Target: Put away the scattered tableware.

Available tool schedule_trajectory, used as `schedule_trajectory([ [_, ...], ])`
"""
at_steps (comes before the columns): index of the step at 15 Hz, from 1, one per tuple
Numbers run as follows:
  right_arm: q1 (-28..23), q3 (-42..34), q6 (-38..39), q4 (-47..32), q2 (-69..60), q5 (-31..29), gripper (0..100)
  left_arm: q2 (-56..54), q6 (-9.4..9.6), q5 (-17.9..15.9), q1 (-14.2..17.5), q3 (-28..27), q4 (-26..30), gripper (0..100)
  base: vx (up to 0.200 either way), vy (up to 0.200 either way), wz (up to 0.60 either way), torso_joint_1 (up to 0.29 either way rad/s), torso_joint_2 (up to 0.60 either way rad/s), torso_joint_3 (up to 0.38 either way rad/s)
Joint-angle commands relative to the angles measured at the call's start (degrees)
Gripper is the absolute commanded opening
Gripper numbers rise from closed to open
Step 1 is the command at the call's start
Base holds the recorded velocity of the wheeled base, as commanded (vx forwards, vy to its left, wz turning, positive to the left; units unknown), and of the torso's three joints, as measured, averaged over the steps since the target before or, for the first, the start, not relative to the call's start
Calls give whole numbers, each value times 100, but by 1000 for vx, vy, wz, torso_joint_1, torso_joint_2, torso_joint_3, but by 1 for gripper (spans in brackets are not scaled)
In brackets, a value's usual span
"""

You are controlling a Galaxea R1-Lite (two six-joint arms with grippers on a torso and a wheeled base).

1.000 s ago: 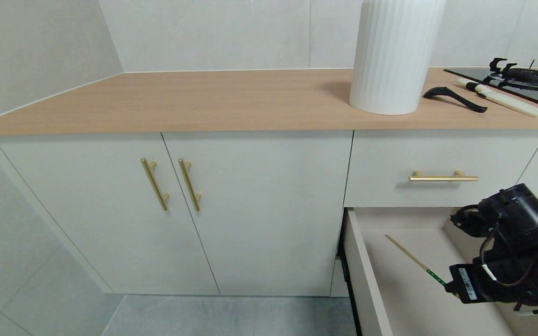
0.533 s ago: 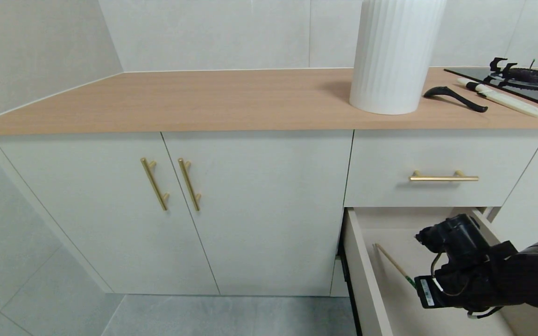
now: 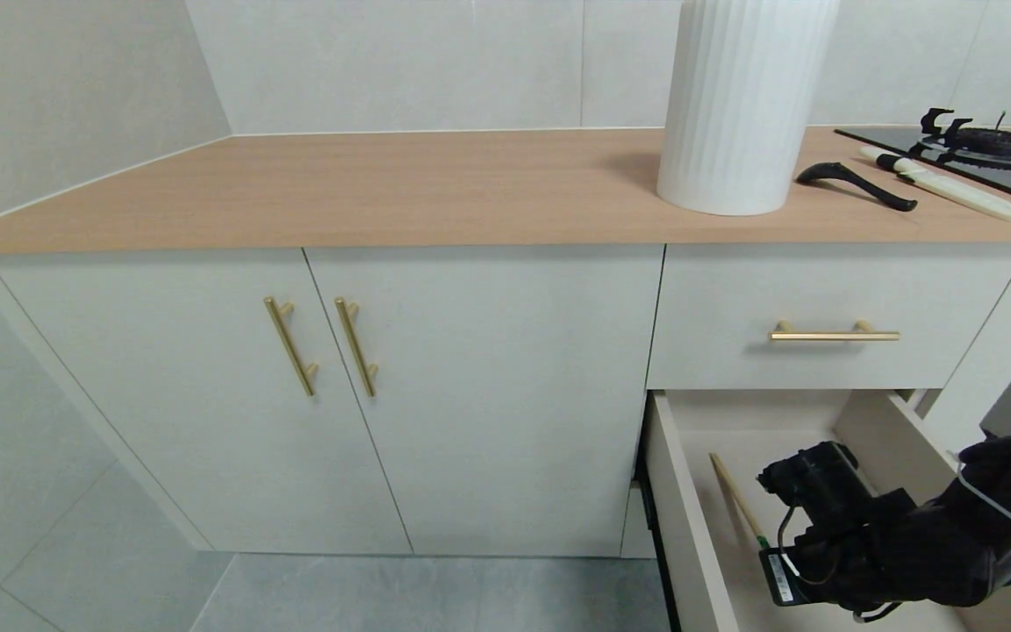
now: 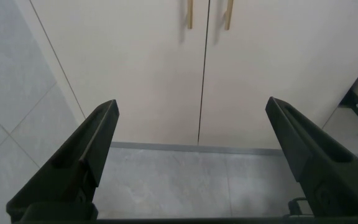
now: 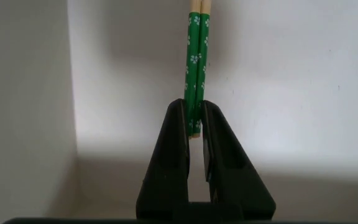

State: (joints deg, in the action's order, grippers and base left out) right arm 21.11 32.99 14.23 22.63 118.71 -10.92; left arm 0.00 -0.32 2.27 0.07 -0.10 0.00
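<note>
A pair of wooden chopsticks (image 3: 735,499) with green patterned ends (image 5: 196,59) points into the open lower drawer (image 3: 690,527). My right gripper (image 5: 195,127) is shut on the chopsticks' green ends, low inside the drawer near its left wall; in the head view the right arm (image 3: 856,544) covers the grip. A black-handled utensil (image 3: 856,184) and a cream knife (image 3: 944,184) lie on the wooden counter (image 3: 383,189) to the right of a tall white ribbed vase (image 3: 734,105). My left gripper (image 4: 191,149) hangs open above the grey floor, facing the cabinet doors.
A gas hob (image 3: 988,149) sits at the counter's far right. Above the open drawer is a shut drawer with a gold handle (image 3: 832,333). Two cabinet doors with gold handles (image 3: 321,347) stand to the left. The drawer's side walls bound the space around the right arm.
The right arm has swung left and down into the drawer, carrying the chopsticks toward its left wall. Everything on the counter stayed put.
</note>
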Motion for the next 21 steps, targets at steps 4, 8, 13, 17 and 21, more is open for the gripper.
schedule_trajectory([
  [4, -2, -29, 10, 49, 293, -42, 0, 9, -3, 2, 1, 1, 0, 100, 0, 0, 0, 0, 0, 0],
  [8, -2, -29, 19, 49, 275, -42, 100, 9, 5, 2, 1, 1, 0, 100, 0, 0, 0, 0, 0, 0],
  [13, -248, -82, -25, -30, -832, -6, 100, 9, -3, 2, 1, 1, 0, 100, 0, 0, 0, 0, 0, 0],
  [17, -1654, 744, -632, -2052, -2968, 785, 100, 9, -3, 2, 1, 1, 0, 100, 0, 0, 0, 0, 0, 0],
  [21, -2612, 1043, -1686, -2895, -3908, 1409, 100, 9, 5, 2, 1, 1, 0, 100, 0, 0, 0, 0, 0, 0],
])
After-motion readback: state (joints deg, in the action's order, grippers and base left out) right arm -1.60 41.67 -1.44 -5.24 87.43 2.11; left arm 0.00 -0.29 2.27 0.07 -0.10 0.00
